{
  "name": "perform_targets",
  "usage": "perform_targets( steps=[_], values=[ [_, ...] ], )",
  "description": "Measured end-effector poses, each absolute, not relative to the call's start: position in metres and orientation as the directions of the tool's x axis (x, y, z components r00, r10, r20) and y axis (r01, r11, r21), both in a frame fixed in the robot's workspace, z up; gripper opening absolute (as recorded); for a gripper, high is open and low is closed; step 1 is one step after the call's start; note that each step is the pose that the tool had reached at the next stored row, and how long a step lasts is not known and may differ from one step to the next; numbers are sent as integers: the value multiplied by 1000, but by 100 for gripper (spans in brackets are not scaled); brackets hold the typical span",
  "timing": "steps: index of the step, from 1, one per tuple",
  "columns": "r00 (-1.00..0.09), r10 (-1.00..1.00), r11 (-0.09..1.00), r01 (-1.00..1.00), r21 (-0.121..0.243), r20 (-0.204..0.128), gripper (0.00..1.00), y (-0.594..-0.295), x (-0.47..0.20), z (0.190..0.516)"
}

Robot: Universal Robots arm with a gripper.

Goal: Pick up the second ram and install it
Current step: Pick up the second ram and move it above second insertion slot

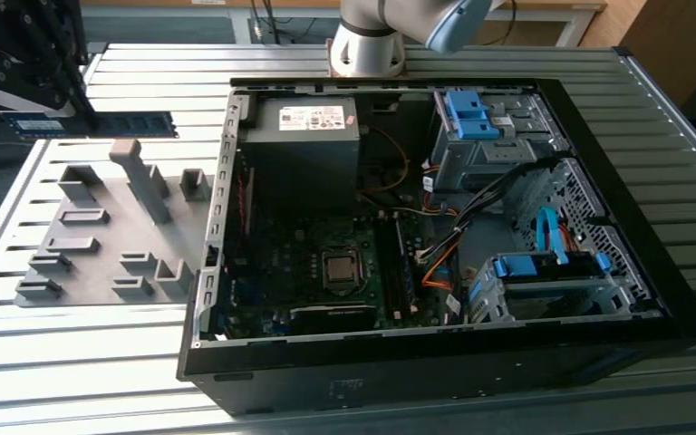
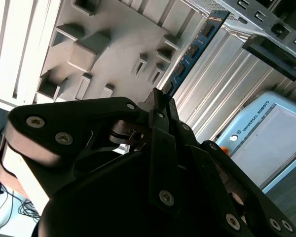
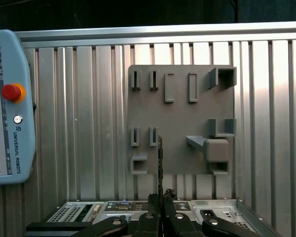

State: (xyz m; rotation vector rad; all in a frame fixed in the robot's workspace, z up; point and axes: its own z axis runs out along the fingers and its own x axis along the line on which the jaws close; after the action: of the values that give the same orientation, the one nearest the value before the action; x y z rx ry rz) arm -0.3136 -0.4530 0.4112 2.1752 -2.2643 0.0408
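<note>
Nearest the lens in the exterior view stands a black, open-sided computer case (image 1: 445, 362) on the ribbed aluminium tabletop (image 1: 70, 362). Just beside the case, toward the exterior view's left, lies a flat grey plastic holder plate (image 1: 94, 245) studded with upright blocks. Over that plate's far end the black claw (image 1: 82, 116) is clamped on the slim blue-green ram stick (image 1: 130, 125) — the stick is held level, on its long edge, with black chips along its face.

In the second wrist view the claw (image 2: 160, 96) and its black linkage are closest, the fingers pinched together on the middle of the ram stick (image 2: 192, 49). The stick juts away alongside the holder plate (image 2: 113, 39), between the plate and the case's grey metal frame (image 2: 266, 27). A pale-blue teach pendant (image 2: 266, 138) lies on the tabletop well apart from the plate.

In the first wrist view the claw (image 3: 160, 205) grips the ram stick (image 3: 160, 158), seen edge-on as a thin dark line over the holder plate (image 3: 182, 118) near the plate's edge that faces the case (image 3: 113, 210). The teach pendant (image 3: 10, 108) — red button showing — rests on the tabletop (image 3: 93, 123) near the plate's side.
</note>
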Motion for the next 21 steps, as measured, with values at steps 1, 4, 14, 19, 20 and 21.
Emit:
perform_targets(
  steps=[1,4,14,19,20,21],
  values=[
    [-40,-999,40,-999,-18,19,14,-453,-312,411],
    [-40,-999,40,-999,-17,19,14,-453,-309,411],
    [-40,-999,40,-999,-17,19,14,-453,-297,411],
    [-40,-999,40,-999,-16,19,14,-453,-292,411],
    [-40,-999,40,-999,-16,19,14,-453,-291,411],
    [-40,-999,40,-999,-16,19,14,-453,-290,411]
  ],
)
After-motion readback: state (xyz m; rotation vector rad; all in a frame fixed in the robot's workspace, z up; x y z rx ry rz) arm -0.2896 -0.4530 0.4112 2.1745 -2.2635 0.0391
